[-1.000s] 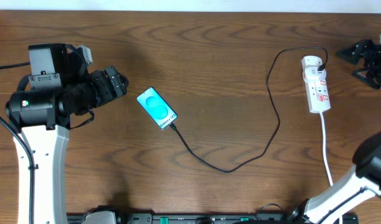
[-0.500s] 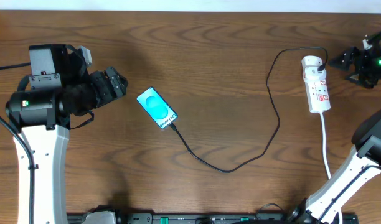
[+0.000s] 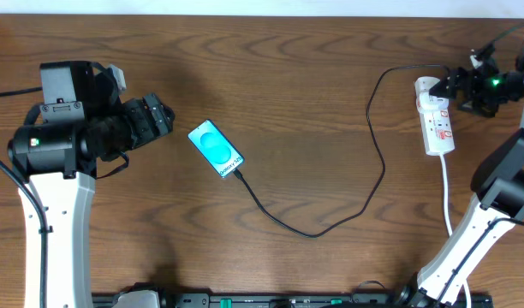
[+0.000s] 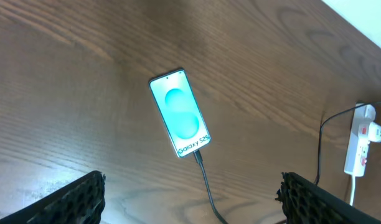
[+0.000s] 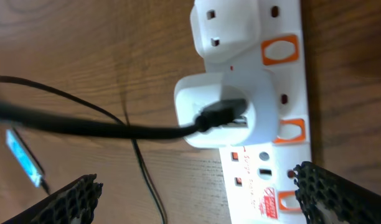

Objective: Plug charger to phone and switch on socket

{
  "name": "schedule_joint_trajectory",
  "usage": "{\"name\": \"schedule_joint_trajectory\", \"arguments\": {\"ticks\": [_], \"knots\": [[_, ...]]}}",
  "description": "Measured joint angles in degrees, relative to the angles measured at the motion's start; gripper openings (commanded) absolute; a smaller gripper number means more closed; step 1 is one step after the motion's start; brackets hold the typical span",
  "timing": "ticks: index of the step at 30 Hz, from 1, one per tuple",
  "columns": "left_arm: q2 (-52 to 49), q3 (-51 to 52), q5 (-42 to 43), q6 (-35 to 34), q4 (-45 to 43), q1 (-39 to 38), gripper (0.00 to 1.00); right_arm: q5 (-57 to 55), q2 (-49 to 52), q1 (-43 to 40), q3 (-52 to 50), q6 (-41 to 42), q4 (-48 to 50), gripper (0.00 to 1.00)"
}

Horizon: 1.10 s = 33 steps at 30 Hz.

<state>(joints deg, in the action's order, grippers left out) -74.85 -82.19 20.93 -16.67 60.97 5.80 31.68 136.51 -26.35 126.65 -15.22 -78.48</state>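
The phone lies flat left of centre, teal screen up, also in the left wrist view. The charger's thin black cable meets the phone's "Galaxy" end and loops right to a white adapter in the socket strip. My right gripper is open and hovers over the strip's far end, with the strip's face and orange-red switches between its fingers. My left gripper is open and empty, apart from the phone on its right.
The strip's white cord runs toward the front edge at the right. The left arm's white base column stands at the left. Black base cables lie along the front edge.
My right gripper has moved left from the table's right edge to over the strip's far end. The left arm, phone and cable have not moved.
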Motion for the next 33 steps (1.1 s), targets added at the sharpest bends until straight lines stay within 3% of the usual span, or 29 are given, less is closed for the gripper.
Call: {"name": "schedule_joint_trajectory", "arguments": {"ticks": [33], "knots": [[0.0, 0.0, -0.3, 0.0, 0.6, 0.0, 0.9, -2.6, 4.7, 1.6, 0.1, 2.3, 2.2, 0.99]]}}
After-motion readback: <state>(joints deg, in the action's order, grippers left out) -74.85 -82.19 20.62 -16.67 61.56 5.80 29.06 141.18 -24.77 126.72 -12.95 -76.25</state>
